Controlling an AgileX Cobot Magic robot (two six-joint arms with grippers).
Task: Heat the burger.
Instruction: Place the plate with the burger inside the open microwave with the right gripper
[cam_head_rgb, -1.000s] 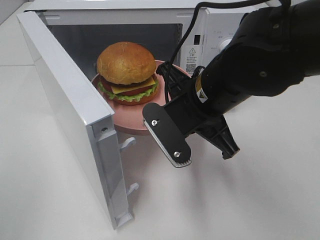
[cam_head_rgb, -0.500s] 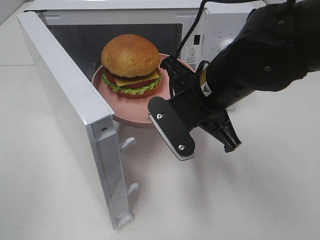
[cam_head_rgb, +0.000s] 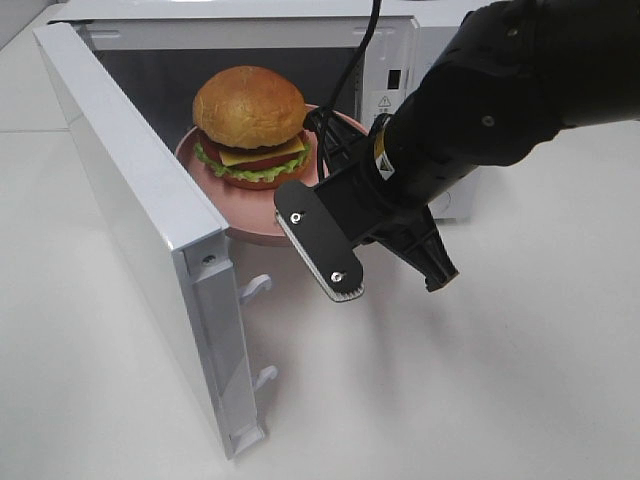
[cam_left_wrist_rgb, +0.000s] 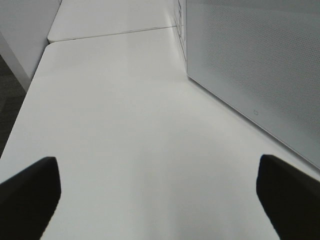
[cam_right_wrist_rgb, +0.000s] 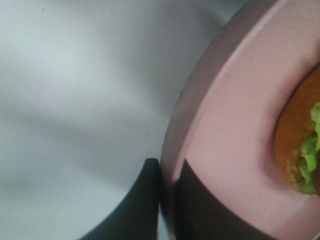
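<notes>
Burger (cam_head_rgb: 250, 125) on pink plate (cam_head_rgb: 252, 216) at microwave (cam_head_rgb: 250, 35), rim in right pincer (cam_right_wrist_rgb: 167, 169); left pincer (cam_left_wrist_rgb: 160, 197) agape.

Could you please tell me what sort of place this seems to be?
Probably a lab bench staged as a kitchen: a white microwave with its door open, a burger on a pink plate at its mouth, and a plain white table around them.

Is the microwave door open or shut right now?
Open. The microwave door is swung wide to the left, exposing the cavity, with the burger on its pink plate at the opening.
</notes>
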